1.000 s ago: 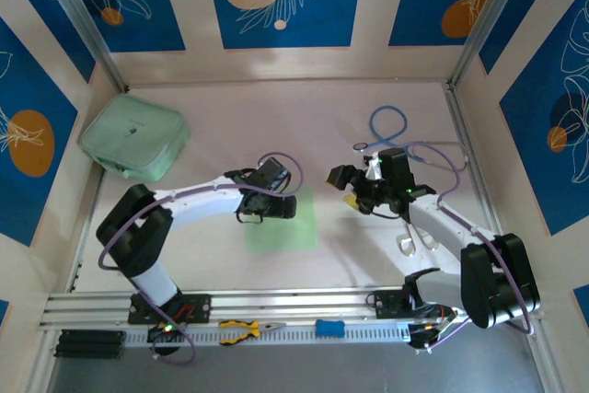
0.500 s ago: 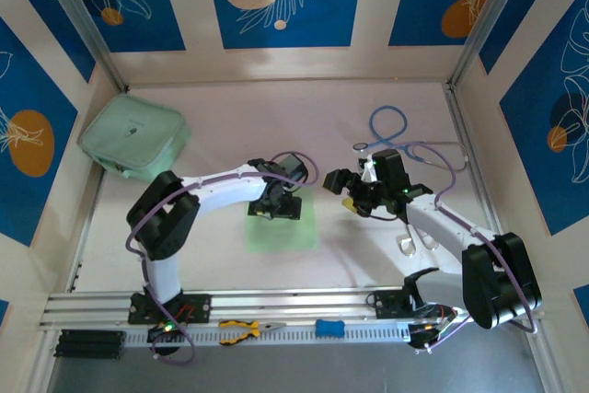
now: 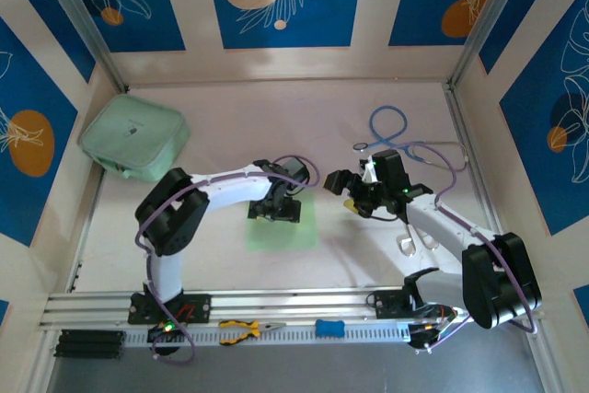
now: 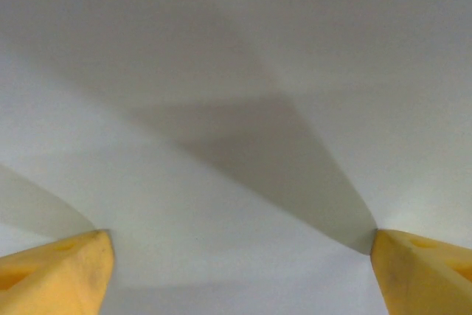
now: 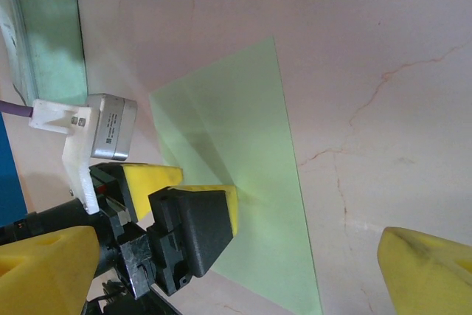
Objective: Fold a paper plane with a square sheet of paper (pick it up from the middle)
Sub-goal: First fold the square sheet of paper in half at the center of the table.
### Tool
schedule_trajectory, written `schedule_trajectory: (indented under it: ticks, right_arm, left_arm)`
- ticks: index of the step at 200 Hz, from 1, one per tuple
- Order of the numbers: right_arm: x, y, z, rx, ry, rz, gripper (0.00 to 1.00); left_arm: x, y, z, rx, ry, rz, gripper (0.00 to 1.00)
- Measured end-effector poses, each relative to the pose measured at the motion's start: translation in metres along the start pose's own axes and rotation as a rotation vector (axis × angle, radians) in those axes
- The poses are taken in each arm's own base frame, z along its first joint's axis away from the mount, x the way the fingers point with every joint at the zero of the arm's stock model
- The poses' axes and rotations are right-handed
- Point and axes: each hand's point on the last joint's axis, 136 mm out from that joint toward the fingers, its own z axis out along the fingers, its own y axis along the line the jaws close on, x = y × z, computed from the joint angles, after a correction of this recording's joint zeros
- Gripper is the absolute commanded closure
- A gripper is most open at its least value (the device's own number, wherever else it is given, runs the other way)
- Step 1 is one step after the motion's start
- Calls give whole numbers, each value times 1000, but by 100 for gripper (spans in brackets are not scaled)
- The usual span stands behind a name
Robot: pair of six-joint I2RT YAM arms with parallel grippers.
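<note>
The square sheet of paper (image 3: 283, 227) lies flat on the table, light green, between the two arms. My left gripper (image 3: 275, 209) is down on its far part, open, with the yellow fingertips (image 4: 59, 271) spread wide over the pale paper surface (image 4: 236, 108). In the right wrist view the sheet (image 5: 243, 153) shows with the left gripper's yellow pads (image 5: 230, 208) touching it. My right gripper (image 3: 337, 181) hovers open just right of the sheet, its own fingertips (image 5: 431, 274) wide apart and holding nothing.
A thick mint-green zip pouch (image 3: 134, 140) sits at the back left, also seen in the right wrist view (image 5: 44, 35). A blue stethoscope lies at the back right. Scissors (image 3: 414, 242) lie by the right arm. Pliers (image 3: 245, 329) and a blue item (image 3: 329, 328) rest on the front rail.
My left arm has turned a little and lowered its gripper onto the sheet. The right gripper has barely shifted.
</note>
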Motion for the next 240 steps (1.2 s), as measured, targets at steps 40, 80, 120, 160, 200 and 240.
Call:
schedule_trajectory:
  ticks: [40, 80, 120, 160, 200, 240]
  right_arm:
    - [1, -1, 0, 4, 4, 4, 3]
    - [2, -3, 0, 13, 7, 9, 3]
    - [2, -3, 0, 14, 7, 9, 3]
    - [2, -4, 0, 16, 5, 10, 3]
    - [2, -4, 0, 16, 4, 9, 3]
    - [2, -4, 0, 19, 3, 7, 3]
  left_arm:
    - [0, 0, -1, -4, 3, -23, 10]
    - [-2, 1, -5, -12, -1, -64, 9]
    - [-8, -5, -11, 11, -22, -105, 8]
    - [-7, -5, -9, 10, -20, -128, 8]
    - [-7, -10, -6, 22, -20, -140, 8]
    - [-7, -12, -6, 26, -23, -147, 8]
